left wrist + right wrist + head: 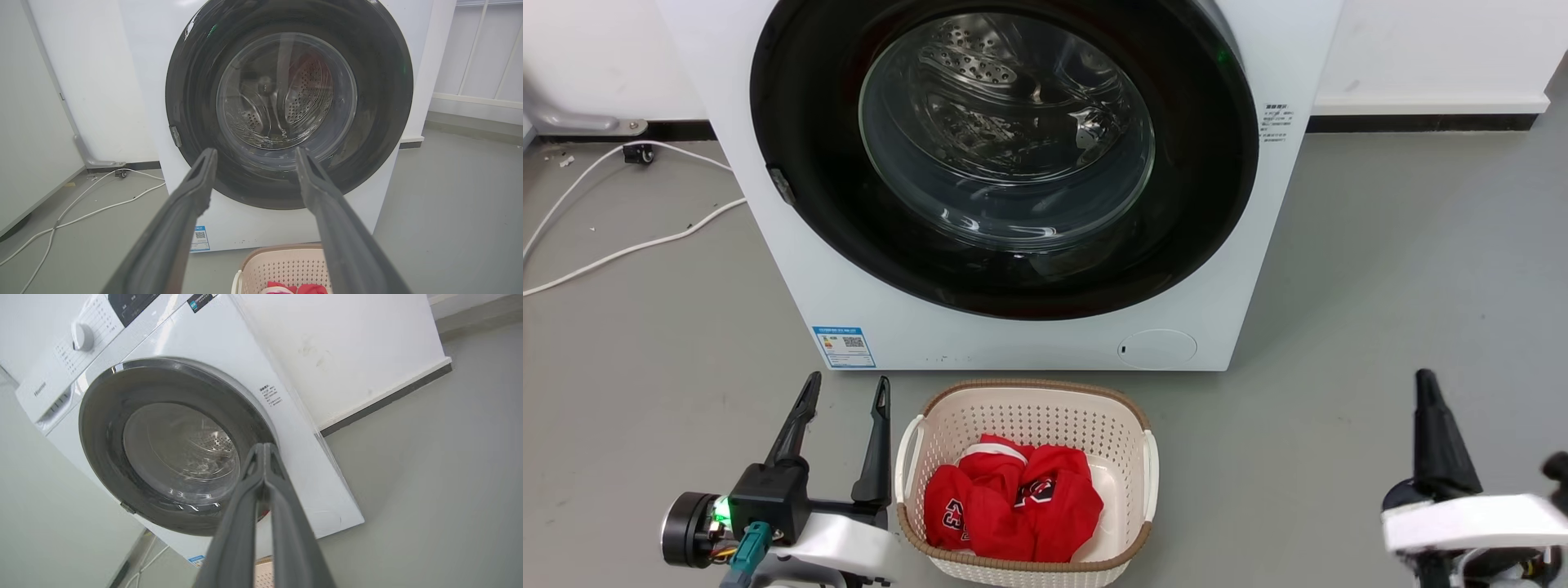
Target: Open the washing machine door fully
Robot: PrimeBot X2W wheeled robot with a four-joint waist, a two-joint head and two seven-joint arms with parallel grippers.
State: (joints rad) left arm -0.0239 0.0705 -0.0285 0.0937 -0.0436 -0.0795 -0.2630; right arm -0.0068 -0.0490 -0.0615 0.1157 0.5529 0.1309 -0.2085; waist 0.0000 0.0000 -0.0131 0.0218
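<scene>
While the washing machine door (1005, 155) sits closed against the white washing machine (849, 294), the left gripper (848, 378) hangs with fingers spread beside the laundry basket (915, 433) (red clothing (1013, 498) inside), and the right gripper (263, 446) has its fingers pressed together on nothing.

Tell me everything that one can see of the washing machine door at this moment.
The washing machine door is a large round disc, nearly as wide as the white machine front. Its broad ring looks like glossy black plastic. At its centre bulges a clear glass bowl, through which the perforated steel drum shows. A small grey tab sits on its left edge. It appears shut, flat against the front. Nothing touches it: the open left gripper and the shut right gripper are apart from it.
</scene>
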